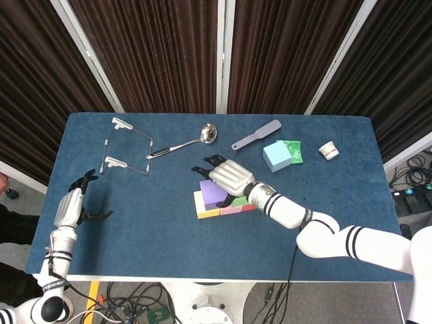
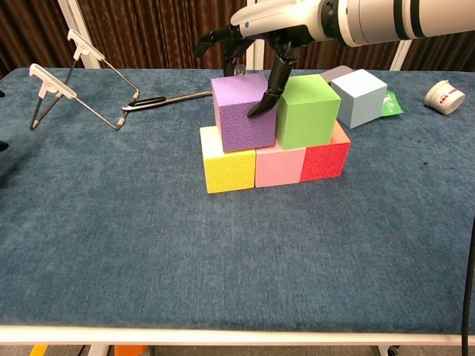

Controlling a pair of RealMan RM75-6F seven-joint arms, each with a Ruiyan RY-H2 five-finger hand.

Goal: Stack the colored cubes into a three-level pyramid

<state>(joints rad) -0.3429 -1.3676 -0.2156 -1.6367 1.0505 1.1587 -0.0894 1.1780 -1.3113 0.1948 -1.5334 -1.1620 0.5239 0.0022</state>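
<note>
The blue tabletop [image 2: 148, 245] is being occupied near its middle by the cube stack. A bottom row is being formed by the yellow cube [image 2: 228, 168], the pink cube [image 2: 280, 166] and the red cube [image 2: 324, 159], touching side by side in a line running roughly parallel to the near edge. On top, the purple cube [image 2: 243, 113] is sitting over the yellow and pink ones, turned slightly askew to the row, and the green cube [image 2: 306, 111] is resting just beside it, over the pink and red ones. The light blue cube [image 2: 358, 98] is lying apart toward the far right corner, partly hidden behind the green cube in the chest view.

The right hand [image 2: 256, 33] is being held over the purple cube, fingers spread, the thumb [image 2: 257, 111] touching its near face; the cube is being grasped. In the head view part of the stack is being covered by this hand.

The left hand [image 1: 71, 204] is hovering near the near left edge, fingers apart, holding nothing.
</note>
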